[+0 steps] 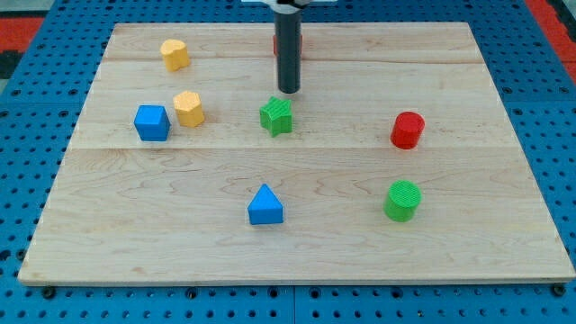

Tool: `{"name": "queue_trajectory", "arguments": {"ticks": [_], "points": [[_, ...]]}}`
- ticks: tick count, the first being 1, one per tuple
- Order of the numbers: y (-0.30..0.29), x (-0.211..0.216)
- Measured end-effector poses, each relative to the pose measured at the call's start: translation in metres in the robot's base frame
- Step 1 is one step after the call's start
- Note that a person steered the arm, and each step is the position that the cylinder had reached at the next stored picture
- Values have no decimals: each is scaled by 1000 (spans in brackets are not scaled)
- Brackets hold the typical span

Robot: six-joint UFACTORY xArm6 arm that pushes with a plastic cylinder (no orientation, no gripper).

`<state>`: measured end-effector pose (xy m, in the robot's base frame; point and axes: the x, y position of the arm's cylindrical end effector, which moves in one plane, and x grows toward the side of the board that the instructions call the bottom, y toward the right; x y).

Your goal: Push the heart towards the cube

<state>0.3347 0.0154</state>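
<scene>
Right now my tip [288, 91] rests on the pale wooden board [468, 243], just above the green star-shaped block [277, 116] toward the view's top; it is a bare rod with nothing to open or close. Behind the rod a red block [298, 42] is mostly hidden, so I cannot tell its shape. A yellow hexagonal block [189, 108] sits just beside the blue cube [152, 122] at the view's left. Another yellow block [175, 54] lies near the top left. A red cylinder [407, 130], green cylinder [402, 200] and blue triangular block [265, 206] lie elsewhere.
</scene>
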Motion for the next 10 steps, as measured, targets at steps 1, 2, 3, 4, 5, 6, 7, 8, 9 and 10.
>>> {"name": "queue_trajectory", "arguments": {"ticks": [1, 2, 3, 4, 5, 6, 7, 8, 9, 10], "points": [[43, 24], [13, 2], [-22, -62], [-41, -67], [-116, -55], [-147, -84], [-178, -100], [-265, -89], [-254, -71], [-224, -101]]}}
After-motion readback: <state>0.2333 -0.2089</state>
